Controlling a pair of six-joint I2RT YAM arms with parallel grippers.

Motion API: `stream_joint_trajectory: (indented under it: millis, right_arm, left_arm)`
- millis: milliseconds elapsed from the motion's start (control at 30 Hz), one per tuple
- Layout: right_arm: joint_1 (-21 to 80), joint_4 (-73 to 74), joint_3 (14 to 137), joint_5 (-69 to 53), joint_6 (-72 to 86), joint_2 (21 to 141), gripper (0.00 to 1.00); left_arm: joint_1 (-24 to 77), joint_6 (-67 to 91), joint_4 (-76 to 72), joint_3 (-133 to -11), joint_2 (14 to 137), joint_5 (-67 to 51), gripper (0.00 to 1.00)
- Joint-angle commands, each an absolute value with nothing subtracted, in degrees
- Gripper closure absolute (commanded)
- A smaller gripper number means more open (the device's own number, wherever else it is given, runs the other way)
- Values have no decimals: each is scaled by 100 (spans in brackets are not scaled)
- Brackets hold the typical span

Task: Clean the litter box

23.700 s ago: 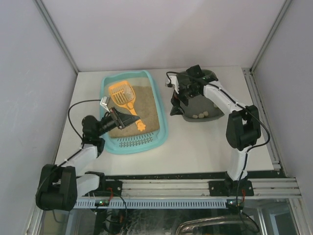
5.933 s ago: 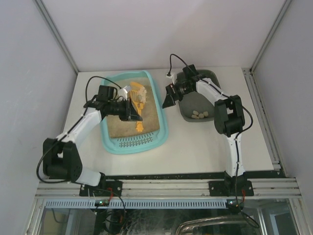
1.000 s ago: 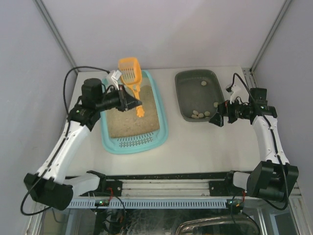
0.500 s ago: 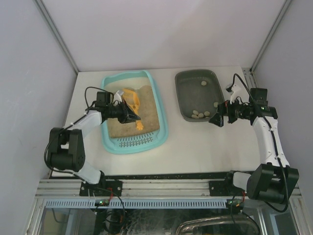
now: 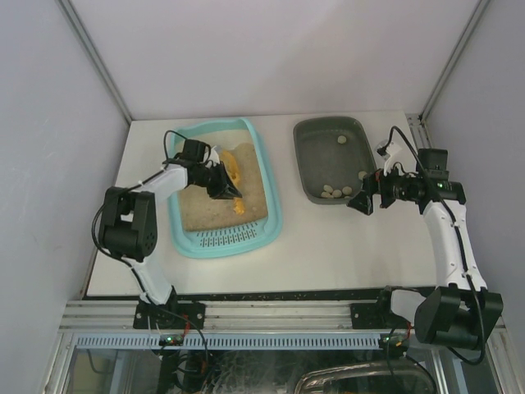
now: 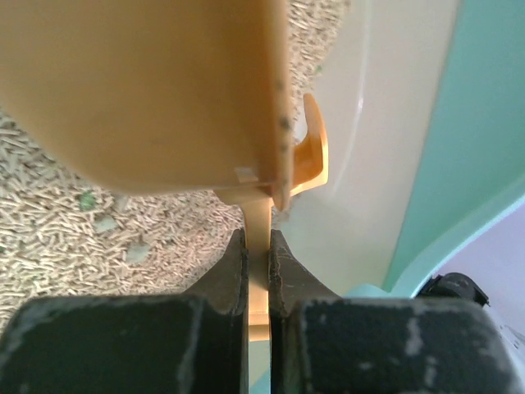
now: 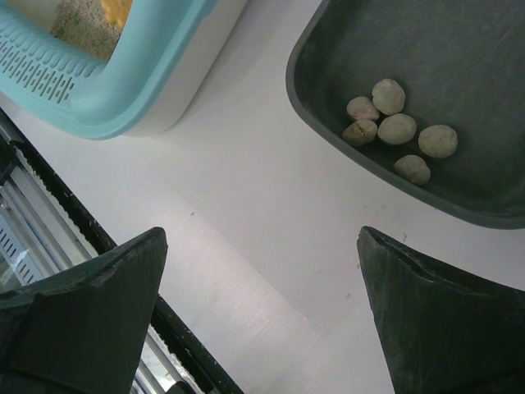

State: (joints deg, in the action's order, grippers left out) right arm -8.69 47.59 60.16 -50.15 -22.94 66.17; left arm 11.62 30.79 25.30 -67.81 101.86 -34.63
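Since 1 s ago scoop (image 5: 232, 170) came down from over far rim into litter box (image 5: 275, 209), worktop (image 5: 328, 246) left side. L tool (image 6: 258, 254) clamped on its handle; R tool (image 7: 262, 238) apart. Several clumps (image 7: 398, 127) in grey tray (image 5: 332, 160); prob more sifting left.

Litter box (image 5: 276, 207): light teal, with a slotted grate pattern along its 6 o'clock end. Litter (image 5: 205, 211): tan pellets flecked with pale green. Scoop (image 6: 148, 90): orange. Tray (image 5: 326, 156), at 3 o'clock of the box: dark grey, holding pale beige lumps (image 7: 398, 128). Bench (image 5: 328, 250): white. Left claw (image 6: 257, 246) and right claw (image 7: 261, 238): black. Right arm (image 5: 449, 238): white with black joints
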Motion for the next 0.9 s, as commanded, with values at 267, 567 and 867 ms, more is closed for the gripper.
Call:
stream_joint_trajectory:
  millis: [267,567,867]
  right_arm:
    - [-651,4649,6148,-4968,-2196,6603,0]
    - [-616,4658,6144,-4884,-2207,6623,0]
    - [-566,3692,5952,-3429,-1048,6499,0]
  left_arm:
    - [1165,2516,3384,-7607,10782,-2570,90]
    - [1248,2288,4276,-8195,10487,-2038,29]
    - [1438,2135,6003,-9594,9495,-862,0]
